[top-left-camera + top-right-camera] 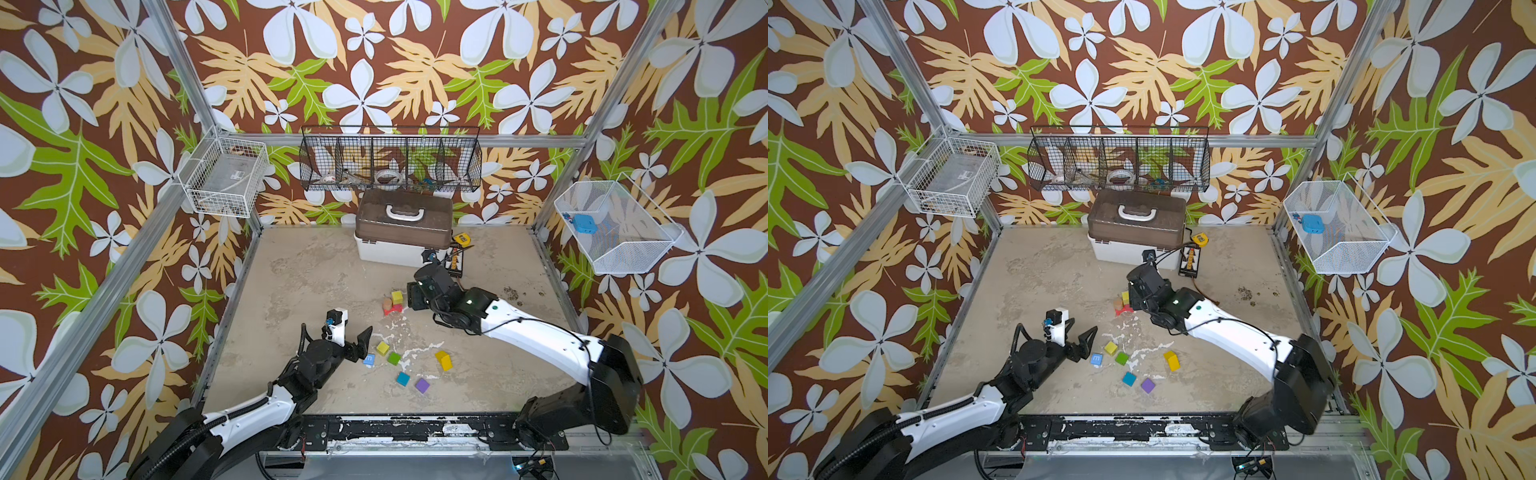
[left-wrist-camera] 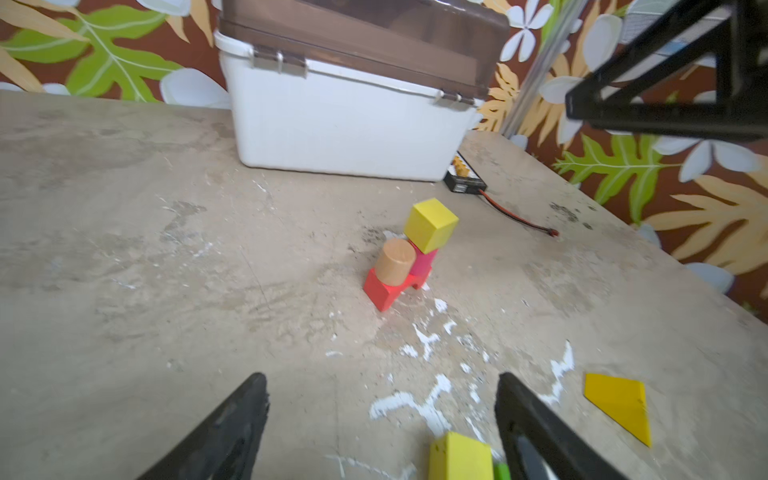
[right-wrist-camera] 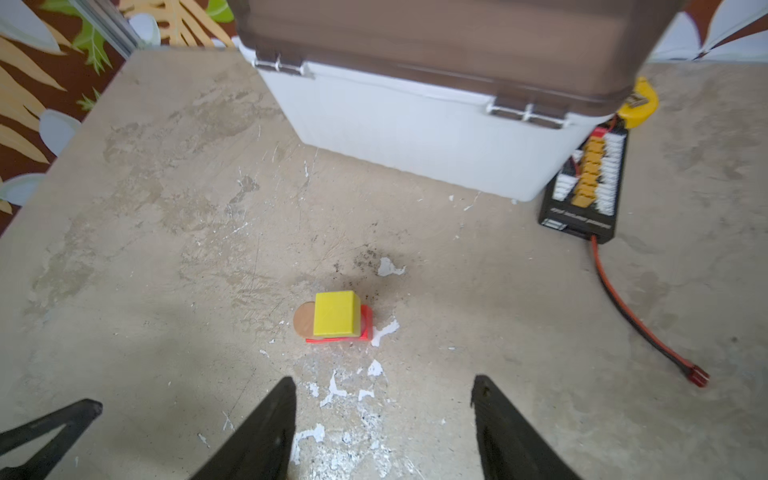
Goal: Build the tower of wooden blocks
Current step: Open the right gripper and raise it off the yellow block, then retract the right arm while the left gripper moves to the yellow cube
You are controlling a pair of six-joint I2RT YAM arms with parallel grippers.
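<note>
The tower (image 1: 392,306) is low: a red piece (image 2: 384,291) at the bottom, a tan cylinder (image 2: 395,259) and a pink cylinder (image 2: 424,262) on it, and a yellow cube (image 3: 336,313) on the pink one. My right gripper (image 1: 411,297) hangs open just right of the tower, nothing between its fingers (image 3: 274,415). My left gripper (image 1: 360,332) is open too, over the loose blocks. Those are a lime cube (image 1: 382,347), a blue cube (image 1: 369,359), a green cube (image 1: 394,358), a teal cube (image 1: 402,378), a purple cube (image 1: 422,385) and a yellow angular piece (image 1: 443,360).
A white box with a brown lid (image 1: 401,245) stands at the back of the table. Beside it are a yellow tape measure (image 1: 461,239) and a black connector board (image 3: 586,183) with a red cable (image 3: 623,307). Wire baskets (image 1: 390,160) hang on the walls.
</note>
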